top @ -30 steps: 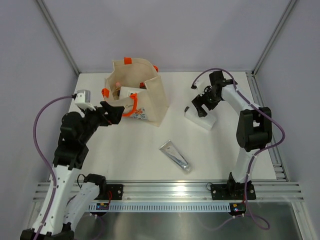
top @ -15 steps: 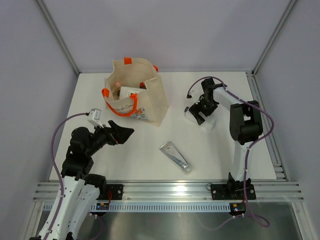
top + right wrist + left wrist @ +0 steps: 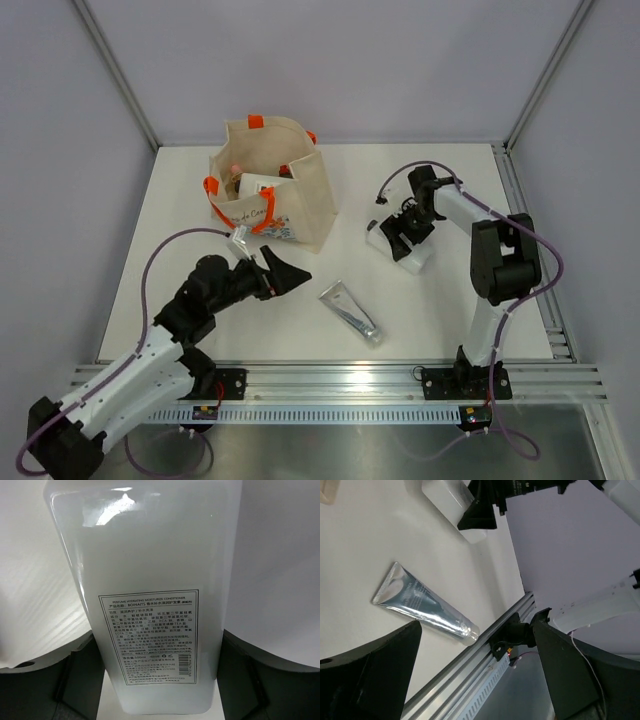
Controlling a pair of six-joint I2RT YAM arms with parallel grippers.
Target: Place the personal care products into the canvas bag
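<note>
Slip risk first: right fingers (image 3: 250, 680) straddle the white bottle (image 3: 150, 580), which lies flat on the table (image 3: 450, 310) well right of the canvas bag (image 3: 305, 195). Each finger sits tight beside a flank, but I cannot tell if they actually press it yet. The bottle looks wide, smooth and full, so a weak or off-centre pinch could let it pivot or drop on the lift, and its bulk could catch the soft rim of the bag and tip it. Left fingers (image 3: 370, 680) are spread wide with nothing in them, held nearly level and well above the silver tube (image 3: 422, 605), which lies on the table between the arms. A shallow approach could shove the flat tube toward the near rail (image 3: 470, 665) instead of getting round it. Other bottles already sit in the bag. Versus a second ago, the left arm has swung from the bag's handle down toward the tube, the right fingers have dropped over the bottle and narrowed, and the tube and bag look unmoved.
</note>
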